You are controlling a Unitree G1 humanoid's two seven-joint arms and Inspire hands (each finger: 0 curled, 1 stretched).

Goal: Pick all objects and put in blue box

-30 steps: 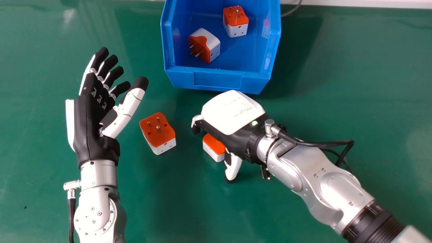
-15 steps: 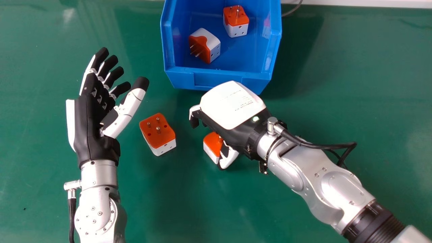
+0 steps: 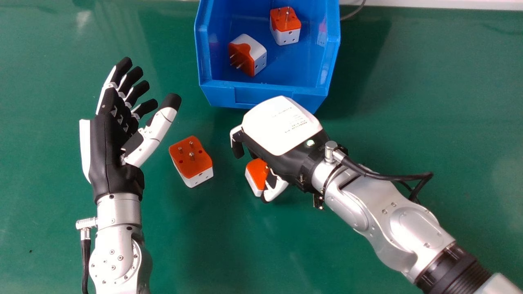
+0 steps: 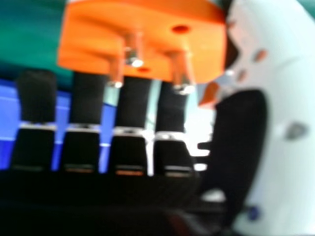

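In the head view my right hand (image 3: 282, 126) is palm down just below the blue box (image 3: 267, 96), its fingers and thumb curled round an orange and white plug adapter (image 3: 256, 175). In the right hand view that adapter (image 4: 147, 29) has its pins toward the palm, between the fingers and thumb of my right hand (image 4: 241, 132). A second adapter (image 3: 192, 159) rests on the table, pins up, between the hands. Two more adapters, one tilted on its side (image 3: 248, 55) and one pins up (image 3: 285, 26), lie inside the box. My left hand (image 3: 118, 134) is open at the left.
The green table (image 3: 429, 102) extends around both arms. A dark cable (image 3: 354, 11) lies behind the box's right side, by a white strip (image 3: 441, 4) along the table's far edge.
My right hand has moved slightly up toward the box, and its thumb has swung in and closed against the adapter. The adapter between its fingers has turned a little. The left hand stays still.
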